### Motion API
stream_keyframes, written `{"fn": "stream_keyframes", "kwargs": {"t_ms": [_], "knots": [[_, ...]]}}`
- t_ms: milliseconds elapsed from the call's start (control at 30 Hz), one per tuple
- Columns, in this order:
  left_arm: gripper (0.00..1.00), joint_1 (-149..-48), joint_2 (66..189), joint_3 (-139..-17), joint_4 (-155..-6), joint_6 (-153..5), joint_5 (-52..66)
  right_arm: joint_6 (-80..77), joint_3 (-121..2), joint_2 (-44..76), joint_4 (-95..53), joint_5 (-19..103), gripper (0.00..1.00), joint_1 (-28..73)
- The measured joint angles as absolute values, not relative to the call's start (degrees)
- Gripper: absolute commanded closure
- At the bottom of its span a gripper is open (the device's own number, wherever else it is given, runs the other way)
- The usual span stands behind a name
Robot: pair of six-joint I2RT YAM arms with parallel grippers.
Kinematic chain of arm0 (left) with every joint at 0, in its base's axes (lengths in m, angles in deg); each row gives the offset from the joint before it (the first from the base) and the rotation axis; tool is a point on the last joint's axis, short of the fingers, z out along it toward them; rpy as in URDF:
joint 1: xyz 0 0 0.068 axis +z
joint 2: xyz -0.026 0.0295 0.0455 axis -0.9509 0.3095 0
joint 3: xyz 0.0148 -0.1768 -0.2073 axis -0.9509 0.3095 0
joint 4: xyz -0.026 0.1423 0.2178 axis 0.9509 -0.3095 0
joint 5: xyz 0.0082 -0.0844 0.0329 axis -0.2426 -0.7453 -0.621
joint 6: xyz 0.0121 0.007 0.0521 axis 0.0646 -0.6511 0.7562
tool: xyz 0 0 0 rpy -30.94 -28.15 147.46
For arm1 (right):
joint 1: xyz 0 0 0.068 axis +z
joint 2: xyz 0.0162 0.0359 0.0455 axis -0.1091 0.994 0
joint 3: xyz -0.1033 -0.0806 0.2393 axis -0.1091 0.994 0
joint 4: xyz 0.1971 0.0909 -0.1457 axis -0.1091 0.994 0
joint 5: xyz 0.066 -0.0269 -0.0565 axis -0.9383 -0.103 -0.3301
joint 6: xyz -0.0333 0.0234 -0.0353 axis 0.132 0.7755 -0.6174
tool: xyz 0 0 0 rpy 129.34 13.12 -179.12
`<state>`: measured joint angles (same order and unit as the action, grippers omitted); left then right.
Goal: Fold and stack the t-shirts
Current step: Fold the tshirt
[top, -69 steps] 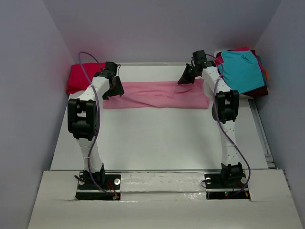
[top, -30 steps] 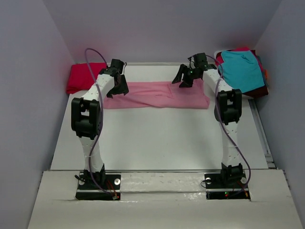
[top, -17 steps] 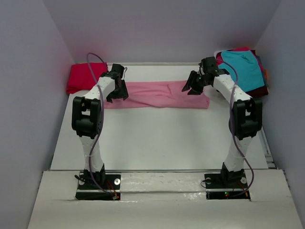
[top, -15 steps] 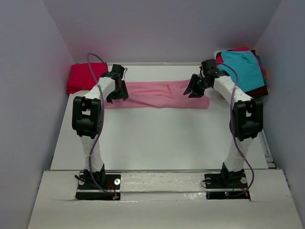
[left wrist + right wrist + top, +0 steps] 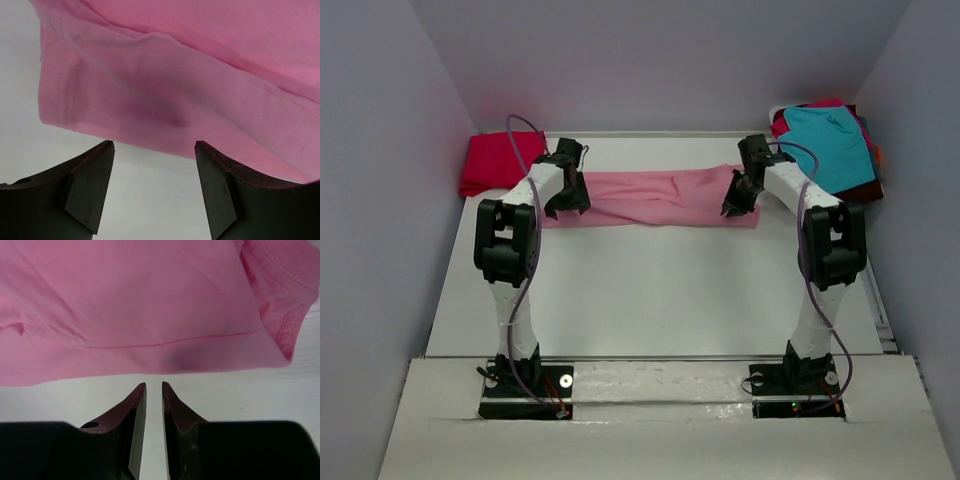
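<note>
Pink t-shirt (image 5: 655, 198), folded into a long band, is laid across the upper middle of the table (image 5: 650, 300). Left gripper (image 5: 152, 155) is held wide open just off the band's near edge at its left end; nothing gripped. Right gripper (image 5: 153, 390) is nearly closed, a thin gap left, tips short of the hem; no cloth pinched. Red t-shirt (image 5: 495, 160) lies upper left, teal t-shirt (image 5: 828, 145) atop a pile upper right. Step judged: taking the near edge for the next fold. Next move likely calls for both tips advanced under the hem.

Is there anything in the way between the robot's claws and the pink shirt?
No, nothing visible. The left claw and the right claw each sit just at the near edge of the pink t-shirt, with only bare white table between.
</note>
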<state>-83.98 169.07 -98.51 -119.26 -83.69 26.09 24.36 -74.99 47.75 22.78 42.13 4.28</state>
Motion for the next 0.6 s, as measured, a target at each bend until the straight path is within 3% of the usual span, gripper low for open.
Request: {"fn": "stream_keyframes", "kwargs": {"t_ms": [600], "knots": [[0.23, -82.15, 172.85, -99.58, -118.97, -84.61, 26.18, 24.08, -77.99, 55.86, 23.43, 48.62, 0.76, 4.32]]}}
